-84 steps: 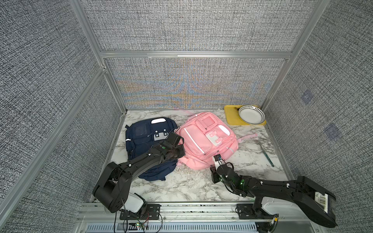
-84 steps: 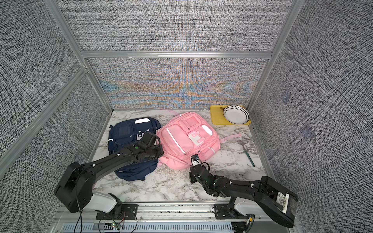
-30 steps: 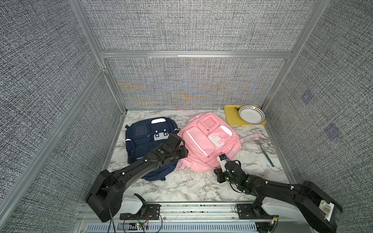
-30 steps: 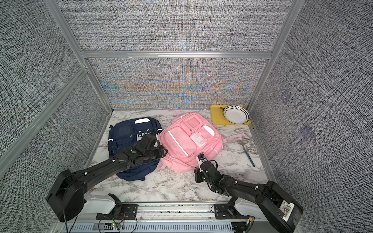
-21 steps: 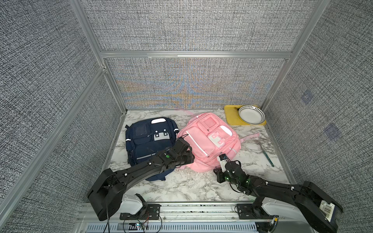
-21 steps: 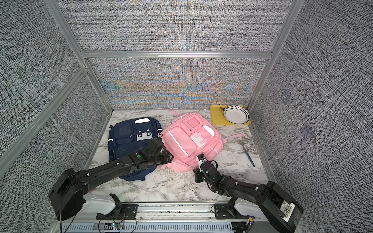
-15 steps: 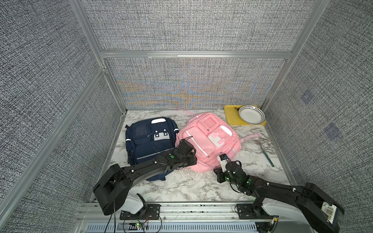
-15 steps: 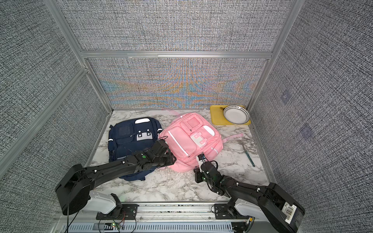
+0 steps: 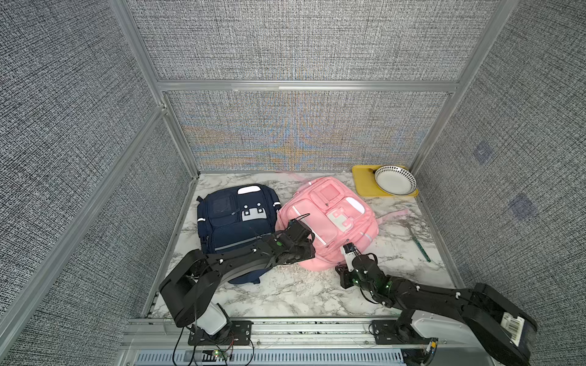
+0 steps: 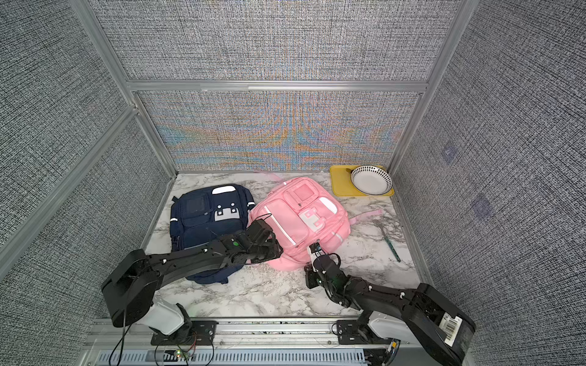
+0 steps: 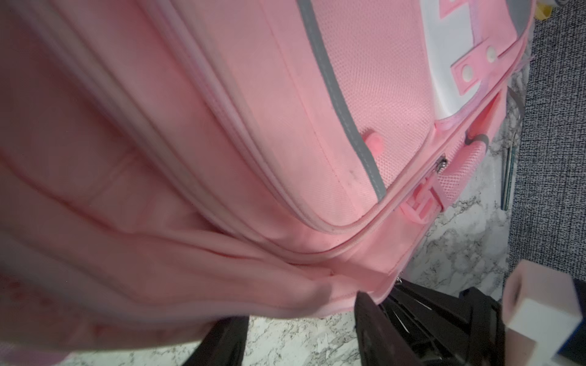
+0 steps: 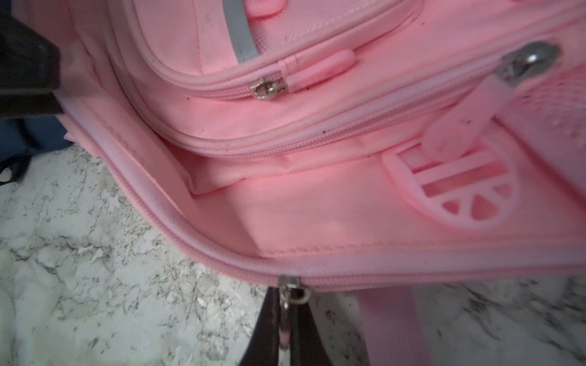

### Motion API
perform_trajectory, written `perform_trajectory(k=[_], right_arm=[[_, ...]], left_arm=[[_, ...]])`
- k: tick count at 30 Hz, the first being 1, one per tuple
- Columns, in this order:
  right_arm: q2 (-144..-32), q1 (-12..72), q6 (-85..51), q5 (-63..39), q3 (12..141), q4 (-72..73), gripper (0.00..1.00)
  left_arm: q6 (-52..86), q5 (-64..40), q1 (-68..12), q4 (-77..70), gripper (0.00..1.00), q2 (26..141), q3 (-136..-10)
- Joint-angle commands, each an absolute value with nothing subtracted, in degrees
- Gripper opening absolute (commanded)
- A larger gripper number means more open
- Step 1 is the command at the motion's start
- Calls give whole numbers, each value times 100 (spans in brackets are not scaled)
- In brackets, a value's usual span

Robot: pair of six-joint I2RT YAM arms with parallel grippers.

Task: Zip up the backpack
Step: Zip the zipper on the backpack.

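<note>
The enclosure is grey woven panels around a marble tabletop (image 9: 285,294). The pink backpack (image 9: 329,218) lies flat at its centre, with a navy backpack (image 9: 234,218) just beside it.

**Right gripper (image 12: 285,336):** the fingers are pressed together on the zipper pull (image 12: 286,305). The slider (image 12: 289,283) sits just beyond the fingertips, on the bag's near edge.

**Left gripper (image 11: 298,312):** the fingers (image 11: 367,320) are spread, with bare marble showing between them. A slack fold of the bag's corner lies just past the fingertips, and no fabric is clamped.

**Step in hand:** closing the main zipper. The seam appears closed on the far side of the slider from the left fingers, and it gapes between the slider and those fingers.

**Next move:** the left fingers likely need to close on the slack corner to tension the track. The right gripper can then draw the slider round the curve toward them. If the fabric stays loose, it may bunch ahead of the slider.
</note>
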State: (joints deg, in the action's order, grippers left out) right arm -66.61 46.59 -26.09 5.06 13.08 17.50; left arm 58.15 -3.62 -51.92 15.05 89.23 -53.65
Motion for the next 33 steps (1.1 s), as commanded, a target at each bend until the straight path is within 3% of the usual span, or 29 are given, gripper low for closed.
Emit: perform_trajectory(k=[1, 4, 9, 17, 33], right_arm=[[-6741, 4765, -2514, 600, 1434, 1829, 0], [-6842, 4825, -2521, 657, 1466, 1832, 0], [-6913, 4851, -2597, 692, 1452, 1863, 0], [-6877, 4861, -2655, 903, 1425, 1658, 0], [-7261, 4834, -2514, 923, 1786, 1153, 0]], left_arm=[[5777, -391, -5169, 1687, 57, 9007, -5392], [5748, -387, -5159, 1692, 51, 9085, -5426], [5540, -116, -5107, 1920, 16, 9161, -5583], [5532, 268, -4883, 1951, 1, 8586, -5229], [5197, -164, -4356, 1901, 0, 7920, -4909]])
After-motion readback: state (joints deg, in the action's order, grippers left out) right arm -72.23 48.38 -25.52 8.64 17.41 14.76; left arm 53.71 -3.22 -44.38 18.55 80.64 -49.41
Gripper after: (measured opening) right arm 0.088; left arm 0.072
